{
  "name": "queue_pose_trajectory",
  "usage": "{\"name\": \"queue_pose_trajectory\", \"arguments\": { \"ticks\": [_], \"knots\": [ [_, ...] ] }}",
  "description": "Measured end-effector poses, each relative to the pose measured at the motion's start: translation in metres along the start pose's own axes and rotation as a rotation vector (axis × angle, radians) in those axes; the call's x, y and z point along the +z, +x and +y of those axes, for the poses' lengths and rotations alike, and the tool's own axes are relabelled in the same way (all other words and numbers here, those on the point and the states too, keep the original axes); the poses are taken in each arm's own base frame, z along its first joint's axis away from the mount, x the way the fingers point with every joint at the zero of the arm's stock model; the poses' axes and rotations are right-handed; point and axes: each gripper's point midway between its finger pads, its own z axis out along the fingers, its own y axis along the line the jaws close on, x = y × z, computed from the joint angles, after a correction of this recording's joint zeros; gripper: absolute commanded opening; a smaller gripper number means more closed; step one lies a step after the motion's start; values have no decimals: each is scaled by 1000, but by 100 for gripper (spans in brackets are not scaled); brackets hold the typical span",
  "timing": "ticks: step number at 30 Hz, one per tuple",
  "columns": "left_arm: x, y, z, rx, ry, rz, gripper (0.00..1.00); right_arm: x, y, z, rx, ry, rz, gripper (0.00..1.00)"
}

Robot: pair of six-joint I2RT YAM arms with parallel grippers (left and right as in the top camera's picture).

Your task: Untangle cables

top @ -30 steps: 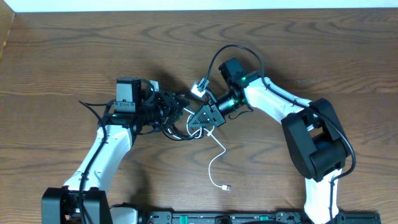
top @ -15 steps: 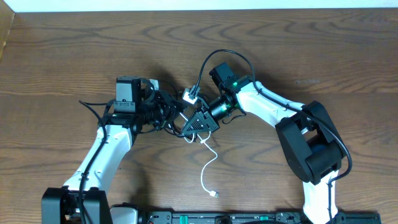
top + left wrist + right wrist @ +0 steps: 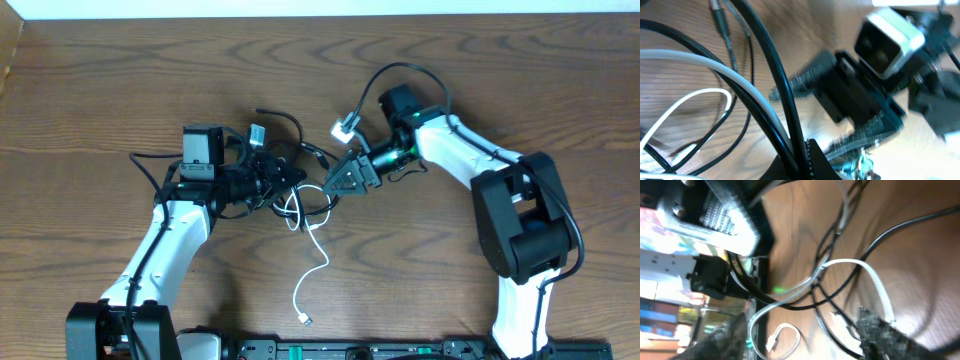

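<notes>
Two changes: right gripper (image 3: 333, 184) has let go, fingers spread (white cord (image 3: 320, 262) now trails lower). Left gripper (image 3: 266, 178) clamped shut on the cables (image 3: 285, 190).

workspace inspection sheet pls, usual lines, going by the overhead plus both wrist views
surface: brown wood-grain table
job's things: black cords knotted mid-table; white cord loops through the knot and trails toward the near edge, its plug end lying free
clutter: nothing seen
grippers: left tool shut on black cords at the knot; right tool open beside the knot, gripping nothing
cables: thicker arm wire arcs above the right wrist, apart from the knot
surroundings: white strip along the far edge; black rail at the near edge
</notes>
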Motion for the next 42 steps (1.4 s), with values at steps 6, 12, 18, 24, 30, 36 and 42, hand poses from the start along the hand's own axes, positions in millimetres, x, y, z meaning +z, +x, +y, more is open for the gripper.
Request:
{"name": "queue_pose_trajectory", "arguments": {
  "ticks": [6, 12, 18, 24, 30, 36, 42],
  "knots": [
    [-2, 14, -18, 106, 107, 79, 8, -1, 2, -16, 26, 89, 20, 99],
    [-6, 26, -35, 190, 216, 139, 8, 12, 4, -27, 71, 177, 57, 99],
    [-12, 33, -56, 307, 338, 174, 8, 34, 7, -26, 96, 224, 96, 99],
    [-19, 38, -66, 341, 371, 181, 8, 57, 4, -17, 121, 220, 104, 99],
    [-38, 48, -91, 452, 397, 138, 8, 71, -3, -9, 171, 206, 86, 99],
    [-58, 63, -116, 554, 423, 95, 8, 77, -14, -5, 204, 193, 49, 99],
    [-73, 75, -133, 599, 438, 67, 7, 75, -15, -2, 247, 202, 45, 99]
  ]
}}
